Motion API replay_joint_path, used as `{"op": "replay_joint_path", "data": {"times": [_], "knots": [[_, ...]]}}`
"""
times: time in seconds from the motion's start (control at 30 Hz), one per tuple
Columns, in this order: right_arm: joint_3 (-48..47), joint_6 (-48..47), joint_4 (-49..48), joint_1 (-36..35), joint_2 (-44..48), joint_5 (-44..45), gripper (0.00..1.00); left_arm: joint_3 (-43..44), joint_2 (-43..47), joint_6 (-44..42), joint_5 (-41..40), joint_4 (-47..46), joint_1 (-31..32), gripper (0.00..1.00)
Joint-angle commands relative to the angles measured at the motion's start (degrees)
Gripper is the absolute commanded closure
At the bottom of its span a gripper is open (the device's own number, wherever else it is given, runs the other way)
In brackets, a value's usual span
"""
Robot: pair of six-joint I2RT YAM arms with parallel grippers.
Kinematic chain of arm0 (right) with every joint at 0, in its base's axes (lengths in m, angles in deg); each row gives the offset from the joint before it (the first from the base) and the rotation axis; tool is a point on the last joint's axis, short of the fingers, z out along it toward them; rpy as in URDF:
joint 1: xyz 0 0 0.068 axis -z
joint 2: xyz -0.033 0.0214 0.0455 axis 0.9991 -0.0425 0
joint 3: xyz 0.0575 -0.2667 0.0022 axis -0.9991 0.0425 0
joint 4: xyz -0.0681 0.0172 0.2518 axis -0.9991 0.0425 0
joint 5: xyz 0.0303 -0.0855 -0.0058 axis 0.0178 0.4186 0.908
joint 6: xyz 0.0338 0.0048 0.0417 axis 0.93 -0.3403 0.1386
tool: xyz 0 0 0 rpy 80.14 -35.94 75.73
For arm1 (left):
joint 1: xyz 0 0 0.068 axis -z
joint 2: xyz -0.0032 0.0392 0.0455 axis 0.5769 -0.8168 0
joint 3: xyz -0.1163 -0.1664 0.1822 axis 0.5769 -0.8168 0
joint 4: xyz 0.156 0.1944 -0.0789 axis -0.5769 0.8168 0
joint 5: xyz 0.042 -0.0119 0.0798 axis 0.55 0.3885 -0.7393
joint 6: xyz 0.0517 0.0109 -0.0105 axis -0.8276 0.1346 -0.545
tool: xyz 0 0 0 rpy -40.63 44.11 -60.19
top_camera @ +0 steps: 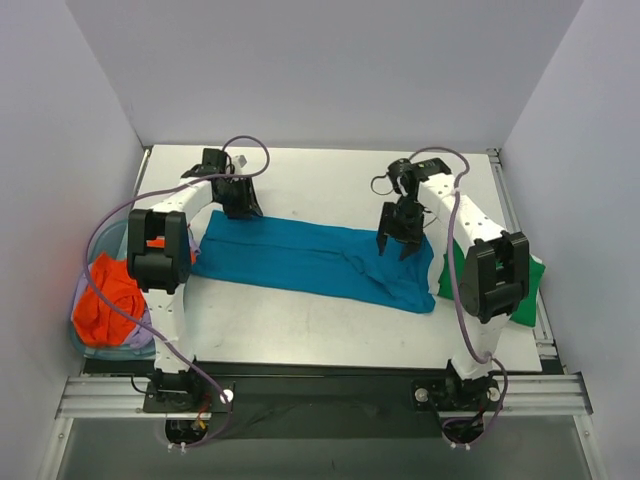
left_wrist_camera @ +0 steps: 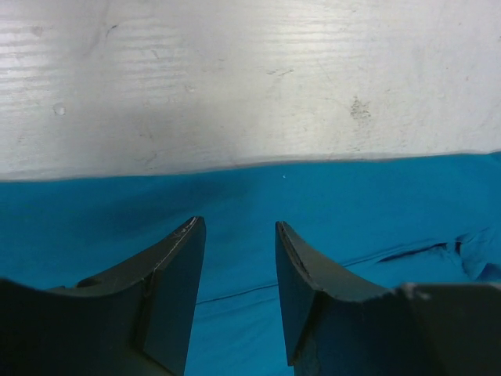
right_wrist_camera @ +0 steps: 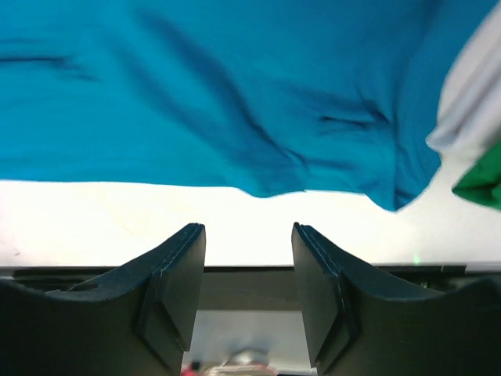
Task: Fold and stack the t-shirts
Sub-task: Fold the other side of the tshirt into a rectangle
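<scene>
Across the middle of the white table [top_camera: 320, 335] a large teal-blue t-shirt [top_camera: 300, 258] is laid out flat in a long band that runs from the left arm's side to the right arm's side, and light creases are seen toward its right end. At the far left corner of this shirt the left gripper [top_camera: 243, 208] is held low. In the left wrist view its jaws are seen standing apart with nothing between them, the left gripper [left_wrist_camera: 239, 227] being set over the teal-blue t-shirt [left_wrist_camera: 376, 211], whose far edge and the bare table [left_wrist_camera: 250, 78] lie just ahead. The right gripper [top_camera: 393, 248] is poised over the shirt near its right end, with the fingers pointed down. In the right wrist view the right gripper [right_wrist_camera: 248, 231] is likewise parted and empty, while the teal-blue t-shirt [right_wrist_camera: 196, 94] fills the upper part of that view above a strip of bare table [right_wrist_camera: 117, 219]. Whether the left gripper's tips touch the cloth cannot be told. A bright green t-shirt [top_camera: 449, 275] is placed just beside the teal shirt's right end, largely hidden behind the right arm. An orange t-shirt [top_camera: 105, 300] is heaped over a lavender one [top_camera: 137, 335] in a light blue basket [top_camera: 88, 345] beside the left arm.
</scene>
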Motion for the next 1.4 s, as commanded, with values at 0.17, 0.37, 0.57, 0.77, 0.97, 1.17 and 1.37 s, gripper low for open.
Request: {"op": "replay_joint_path", "data": {"times": [0.17,0.37,0.57,0.77,0.97,1.17,1.37], "knots": [[-15.3,-12.9,0.5,-10.6,-5.6,-3.0,0.59,1.0,-0.8,1.4,2.2,-1.5,-2.0,0.49],[-15.1,-16.8,-1.2,-13.3,-12.2,-5.5,0.63,-0.3,-0.7,2.0,2.6,-2.2,-2.2,0.49],[-12.7,-16.6,-2.9,-12.8,-14.9,-3.6,0.65,-0.5,-0.9,2.3,2.7,-2.4,-2.7,0.49],[-10.7,-15.8,-3.6,-12.6,-16.4,-0.9,0.66,-1.1,-1.2,2.4,2.6,-2.4,-3.1,0.49],[-8.8,-16.1,-4.8,-12.3,-17.3,0.5,0.66,-2.0,-0.6,2.4,2.5,-2.7,-3.4,0.49],[-8.3,-16.3,-5.9,-12.4,-18.2,1.7,0.65,-1.9,-0.5,2.5,2.5,-2.8,-3.5,0.49],[-7.7,-16.3,-6.2,-12.3,-19.6,2.5,0.66,-2.4,-0.1,2.6,2.5,-2.8,-3.5,0.49]]}}
